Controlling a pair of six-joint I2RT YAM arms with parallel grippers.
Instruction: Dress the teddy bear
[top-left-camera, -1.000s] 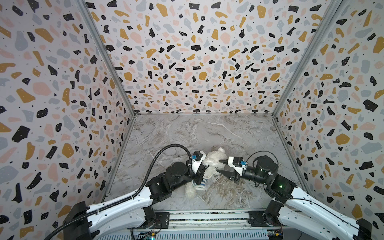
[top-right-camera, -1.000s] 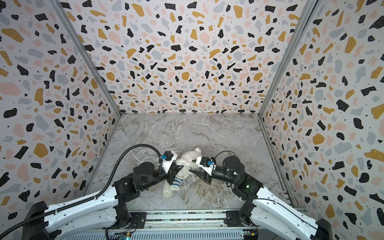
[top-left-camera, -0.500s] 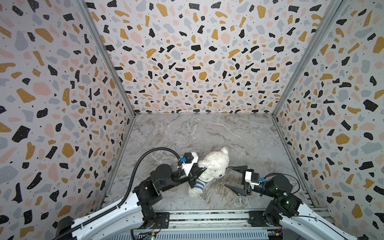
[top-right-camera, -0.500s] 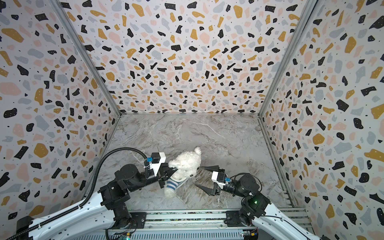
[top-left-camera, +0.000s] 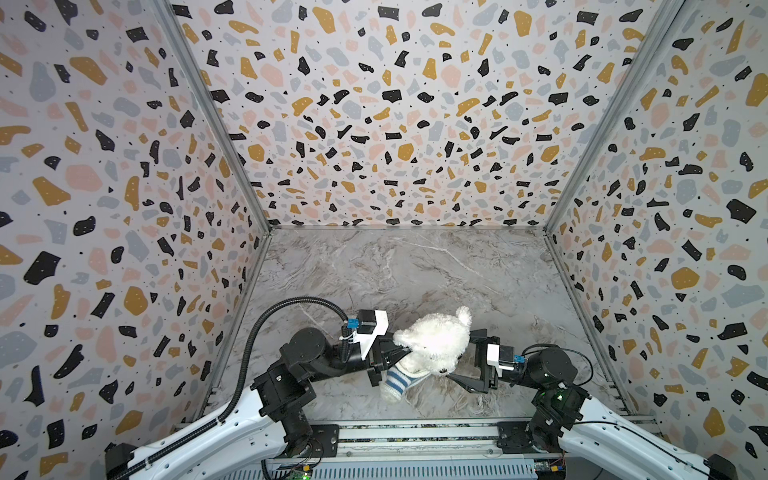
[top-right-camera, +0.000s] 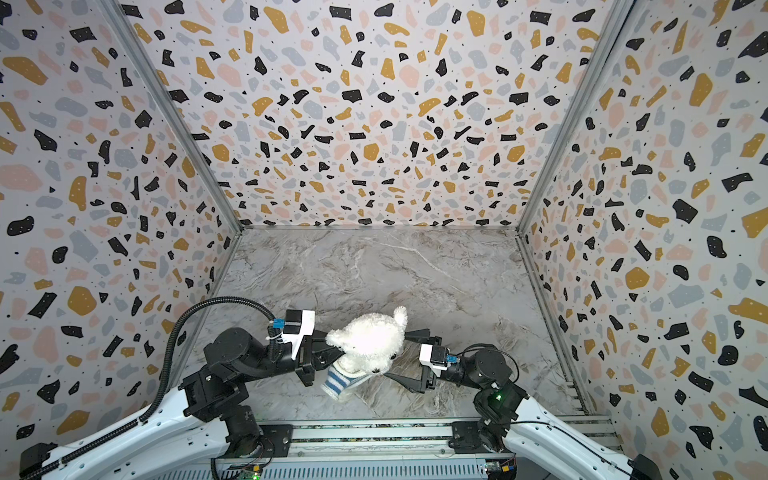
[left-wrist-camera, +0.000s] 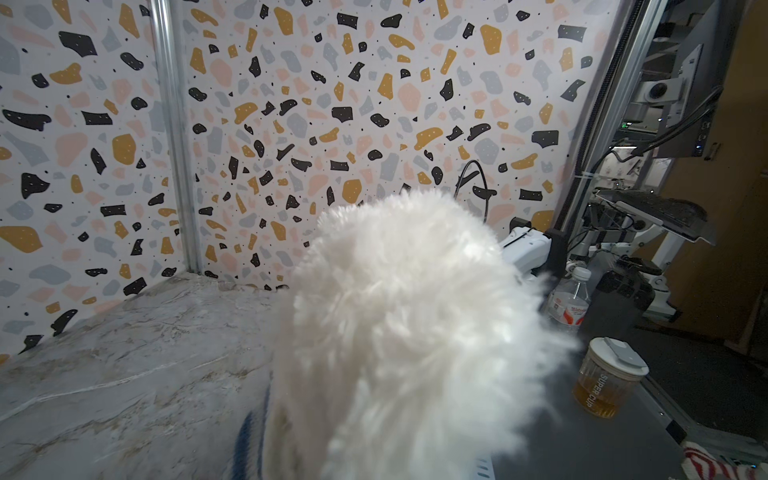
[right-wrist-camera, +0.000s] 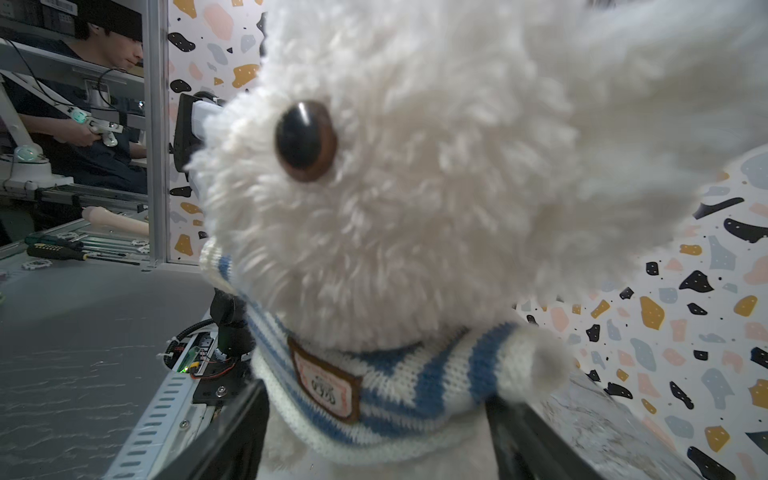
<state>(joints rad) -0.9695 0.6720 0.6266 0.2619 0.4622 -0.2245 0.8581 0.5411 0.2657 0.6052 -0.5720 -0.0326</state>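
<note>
left arm: low, reaching inward | left gripper (top-left-camera: 394, 360): clamped on teddy bear (top-left-camera: 432, 340) | right arm: low, reaching inward | right gripper (top-left-camera: 471, 357): jaws wide apart

Left wrist view: clear lidded cup (left-wrist-camera: 607, 382) w/ amber liquid reads "SUPER CUP", white, running vertically. Water bottle (left-wrist-camera: 569, 301) next to it: red/white label, txt too blurry. Right wrist view: badge (right-wrist-camera: 326, 384) on teddy bear (right-wrist-camera: 415, 166)'s striped shirt (right-wrist-camera: 419, 388), lettering illegible.
</note>
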